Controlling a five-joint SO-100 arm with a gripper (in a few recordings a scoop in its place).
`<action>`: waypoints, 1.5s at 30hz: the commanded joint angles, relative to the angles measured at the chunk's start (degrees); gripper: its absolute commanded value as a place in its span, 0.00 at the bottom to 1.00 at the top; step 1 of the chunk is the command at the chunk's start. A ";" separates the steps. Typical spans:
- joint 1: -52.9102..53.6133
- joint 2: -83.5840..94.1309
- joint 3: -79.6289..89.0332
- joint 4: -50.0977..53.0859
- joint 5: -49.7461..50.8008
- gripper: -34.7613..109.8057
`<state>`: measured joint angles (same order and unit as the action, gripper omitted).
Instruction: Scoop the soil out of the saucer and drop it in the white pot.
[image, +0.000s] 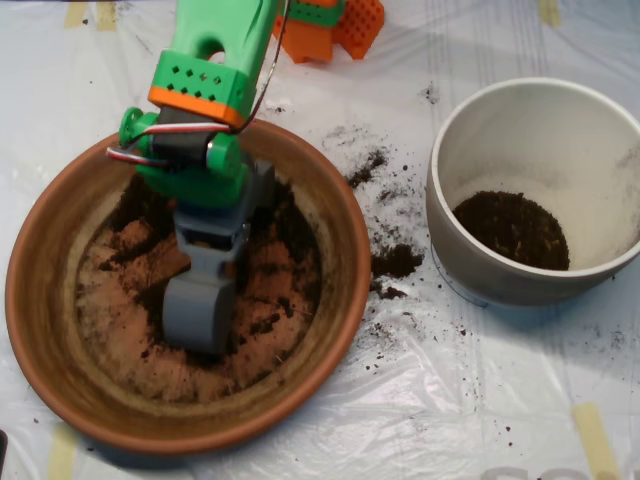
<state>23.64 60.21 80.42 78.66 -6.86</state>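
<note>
The terracotta saucer (340, 215) fills the left half of the overhead view. Thin patches of dark soil (290, 225) lie scattered across its floor, thickest toward the far side. My grey scoop (198, 318) is lowered into the middle of the saucer, its shells pressed against the floor amid the soil, with the green arm (205, 90) reaching in from the top. At the right stands the white pot (455, 140), upright, with a small heap of soil (512, 228) on its bottom.
Spilled soil crumbs (392, 260) dot the plastic sheet between saucer and pot. An orange and green part (330, 25) sits at the top edge. Tape strips (590, 435) mark the sheet near the bottom corners.
</note>
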 joint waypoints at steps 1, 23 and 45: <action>1.14 -5.27 -11.43 4.92 -0.26 0.67; -3.34 7.29 12.74 -2.64 -4.04 0.61; 0.44 35.16 39.20 -21.45 -7.65 0.31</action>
<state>22.59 90.35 116.02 58.27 -12.92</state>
